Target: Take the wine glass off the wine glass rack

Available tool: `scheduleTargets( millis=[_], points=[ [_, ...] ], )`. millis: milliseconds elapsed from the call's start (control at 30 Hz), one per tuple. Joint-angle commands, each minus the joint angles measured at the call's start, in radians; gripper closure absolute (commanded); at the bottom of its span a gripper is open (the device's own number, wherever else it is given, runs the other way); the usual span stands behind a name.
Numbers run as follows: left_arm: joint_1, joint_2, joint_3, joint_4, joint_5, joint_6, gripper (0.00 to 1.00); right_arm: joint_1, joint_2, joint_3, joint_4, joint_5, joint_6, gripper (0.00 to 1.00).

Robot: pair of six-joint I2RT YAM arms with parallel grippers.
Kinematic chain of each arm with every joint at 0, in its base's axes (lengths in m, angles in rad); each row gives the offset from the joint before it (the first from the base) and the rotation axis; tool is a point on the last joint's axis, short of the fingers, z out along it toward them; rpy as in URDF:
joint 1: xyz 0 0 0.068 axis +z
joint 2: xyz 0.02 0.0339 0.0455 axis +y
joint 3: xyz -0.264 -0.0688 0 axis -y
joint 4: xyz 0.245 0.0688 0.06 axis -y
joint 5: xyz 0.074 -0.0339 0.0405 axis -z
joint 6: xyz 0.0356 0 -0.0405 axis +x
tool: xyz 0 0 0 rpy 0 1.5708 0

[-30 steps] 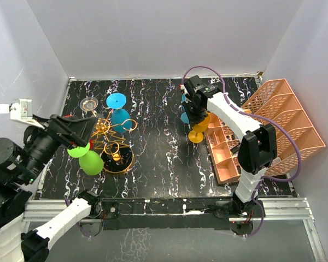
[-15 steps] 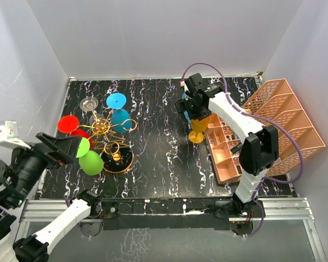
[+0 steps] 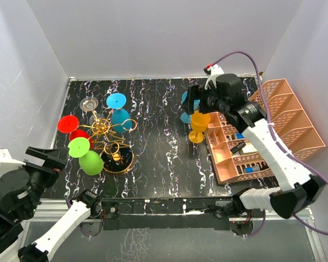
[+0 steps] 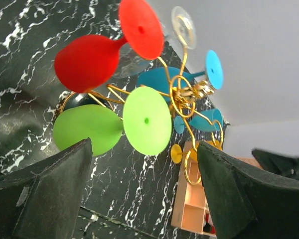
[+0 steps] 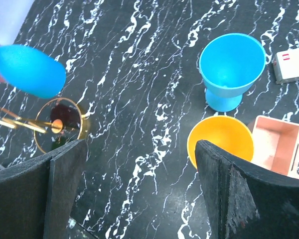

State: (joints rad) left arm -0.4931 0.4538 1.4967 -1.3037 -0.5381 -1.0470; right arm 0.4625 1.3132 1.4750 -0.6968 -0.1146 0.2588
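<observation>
At the far left, the left gripper [image 3: 56, 161] hangs high by the edge of the black tabletop [image 3: 158, 155], which has white streaks. Its jaws are wide apart and hold nothing. They point at the wine glass rack [image 3: 102, 127], with a gap between them and it.

The rack is made of gold wire with curly arms on a round dark base. It stands on the left part of the tabletop. Four glasses hang on its arms. The red wine glass [image 3: 71, 126] hangs on the left side. The green wine glass [image 3: 91, 161] hangs at the front, nearest the left jaws. In the left wrist view its round foot faces them. The clear wine glass [image 3: 89, 103] hangs at the back. The blue wine glass [image 3: 120, 115] hangs just to the right of it.

Further right, two more glasses stand upright on the tabletop, close together. The second blue wine glass [image 3: 184, 112] is behind and the orange wine glass [image 3: 198, 126] is in front. The right gripper [image 5: 139, 147] is up above them, looking down. Its jaws are wide apart too and hold nothing — the orange wine glass sits below, close to one finger.

Just beside these two glasses, at the right edge, is the peach mesh organiser [image 3: 287, 106].
</observation>
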Motion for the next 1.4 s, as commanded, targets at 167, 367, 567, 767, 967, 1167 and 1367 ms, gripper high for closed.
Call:
scheduleTargets(
  millis=[167,367,567,767,967,1167,1367],
  points=[
    [-0.001,0.005,-0.16,0.04,-0.126,-0.323,0.24,-0.001,-0.346,-0.302,0.353,-0.033,0.053,0.01],
    [-0.001,0.062,-0.211,0.049,-0.106,-0.367,0.31,-0.002,-0.485,-0.368,0.41,0.047,0.041,0.01],
    [-0.001,0.078,-0.225,0.039,-0.136,-0.377,0.43,-0.001,-0.494,-0.36,0.395,0.05,0.026,0.01],
    [-0.001,0.079,-0.267,0.039,-0.131,-0.378,0.48,-0.001,-0.494,-0.375,0.395,0.042,0.028,0.01],
    [0.0,0.086,-0.263,0.005,-0.166,-0.361,0.54,-0.002,-0.489,-0.381,0.395,0.043,0.029,0.01],
    [-0.001,0.087,-0.251,0.014,-0.184,-0.324,0.67,-0.002,-0.492,-0.391,0.395,0.045,0.034,0.01],
    [0.0,0.095,-0.226,0.02,-0.194,-0.3,0.76,-0.002,-0.499,-0.397,0.395,0.054,0.038,0.01]
  ],
)
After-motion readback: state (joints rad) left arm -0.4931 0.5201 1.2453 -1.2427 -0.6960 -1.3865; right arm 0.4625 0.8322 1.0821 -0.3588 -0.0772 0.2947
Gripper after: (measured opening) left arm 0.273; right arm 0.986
